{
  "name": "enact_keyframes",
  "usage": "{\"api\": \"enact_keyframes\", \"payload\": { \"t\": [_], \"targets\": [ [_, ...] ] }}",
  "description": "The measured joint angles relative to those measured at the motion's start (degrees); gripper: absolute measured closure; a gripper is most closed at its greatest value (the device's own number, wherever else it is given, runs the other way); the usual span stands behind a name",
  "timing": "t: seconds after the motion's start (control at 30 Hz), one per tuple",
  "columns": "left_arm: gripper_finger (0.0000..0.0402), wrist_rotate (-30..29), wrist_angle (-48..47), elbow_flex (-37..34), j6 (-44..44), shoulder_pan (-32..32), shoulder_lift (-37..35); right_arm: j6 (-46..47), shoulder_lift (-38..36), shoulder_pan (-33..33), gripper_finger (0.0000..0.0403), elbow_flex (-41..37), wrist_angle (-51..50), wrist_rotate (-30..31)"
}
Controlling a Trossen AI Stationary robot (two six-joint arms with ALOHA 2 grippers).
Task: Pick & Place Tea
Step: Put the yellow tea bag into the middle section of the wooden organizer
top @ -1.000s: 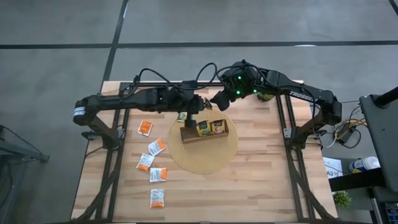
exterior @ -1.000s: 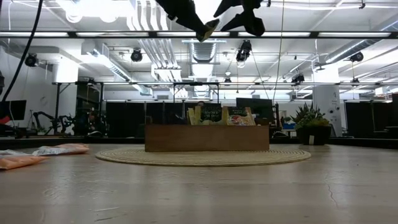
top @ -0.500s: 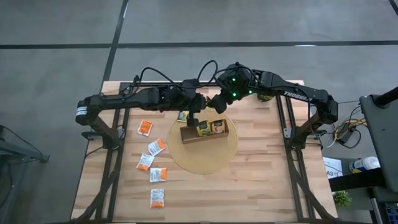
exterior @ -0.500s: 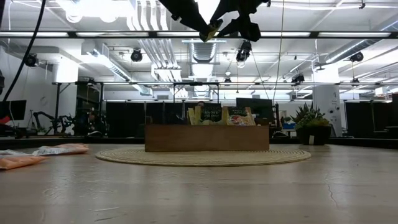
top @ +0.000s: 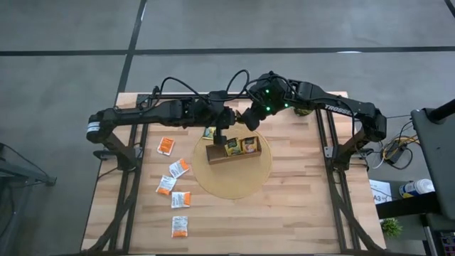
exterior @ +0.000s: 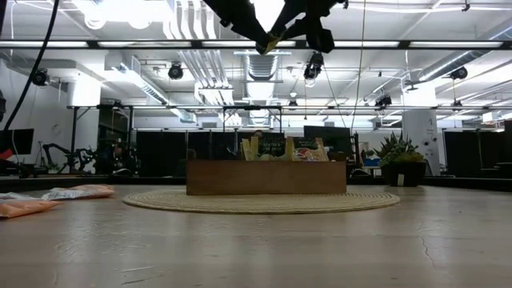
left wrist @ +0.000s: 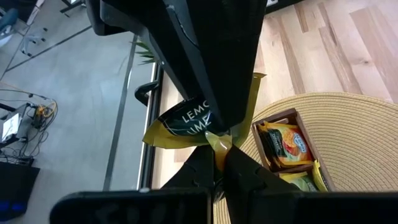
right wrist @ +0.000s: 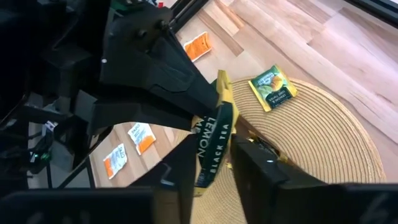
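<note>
A yellow-green tea sachet point(left wrist: 183, 121) with a dark label hangs high above the table, over the far edge of the round woven mat point(top: 234, 183). My left gripper point(top: 228, 122) and my right gripper point(top: 246, 121) meet at it, and the left one is shut on it while the right one is still closing. The low view shows the sachet point(exterior: 272, 38) between their tips near the top of the picture. Below stands the brown wooden tray point(top: 233, 158) on the mat, with sachets in it. Another yellow-green sachet point(right wrist: 272, 87) lies flat on the mat's far left edge. My left gripper pinches one corner of the sachet point(left wrist: 219, 142) between its two fingers. The fingers slant down from the table's left. The sachet is clear of everything below. My right gripper is closing on the sachet's labelled part point(right wrist: 214, 146) with its two fingers point(right wrist: 183, 168), one at each flat face. It slants down from the table's right, opposite the left gripper. The sachet stands on edge between the fingers, lifted clear.
Several orange-and-white sachets point(top: 179, 168) lie flat on the wooden table to the left of the mat, down to the near edge point(top: 180, 226). A potted plant point(exterior: 398, 160) stands at the table's far right. The table's right half is bare wood.
My right gripper has come a little toward the left gripper and its fingers are closing on the sachet that the left gripper holds. The sachet has stayed where it was, high over the mat's far edge.
</note>
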Motion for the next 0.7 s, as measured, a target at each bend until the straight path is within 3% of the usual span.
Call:
{"api": "enact_keyframes", "payload": {
  "t": [0.2, 0.37, 0.7],
  "targets": [
    [0.0387, 0.00, -0.09, -0.02, -0.47, 0.00, 0.00, -1.53, 0.00, 0.00, 0.0372, 0.00, -0.06, -0.23],
    [0.0381, 0.31, -1.23, -0.02, -2.80, 0.00, 0.00, -2.55, 0.00, 0.00, 0.0391, 0.00, -0.04, -0.60],
    [0.0284, -0.15, -10.74, -0.20, -10.49, 0.07, 0.03, -3.80, -0.28, -0.11, 0.0391, -0.02, -0.36, -0.87]
  ]
}}
